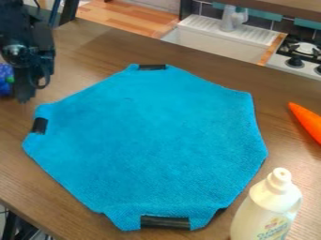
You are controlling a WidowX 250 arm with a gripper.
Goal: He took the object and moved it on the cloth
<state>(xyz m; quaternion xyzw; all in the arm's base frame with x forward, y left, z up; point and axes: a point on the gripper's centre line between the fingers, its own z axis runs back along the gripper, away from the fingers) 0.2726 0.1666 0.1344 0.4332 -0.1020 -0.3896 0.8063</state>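
A toy kitchen lines the background, where a white sink (216,43) with a ribbed draining board and a pale grey tap (233,18) sits beside a white stove (301,62) with a black grate and dark knobs, in front of dark tiles. In the foreground, a brown wood-grain table (85,42) carries a bright turquoise, many-sided fabric cloth (150,140), spread flat, with black strips at its top, left, bottom and lower-right edges.

At the upper left, a black two-finger robot gripper (26,95) hangs well tilted beyond the cloth's upper-left side, its tip pointing down toward the brown surface. How wide it stands cannot be told from this angle, and neither can whether it has anything in its grasp. Just beside it, at the left edge and partly cut off, is a rounded blue-and-green object (5,80), off the cloth and to the left of it. Part of the object lies against the gripper's dark outline, but whether the two touch cannot be told.

Across the table, a smooth orange object (308,123), tapering to a point, lies at the right edge, apart from the cloth, its narrow end toward the sink and stove. At the lower right, a cream-white plastic bottle (264,211) with a pale cap and a printed label stands upright, near the cloth's lower-right side.
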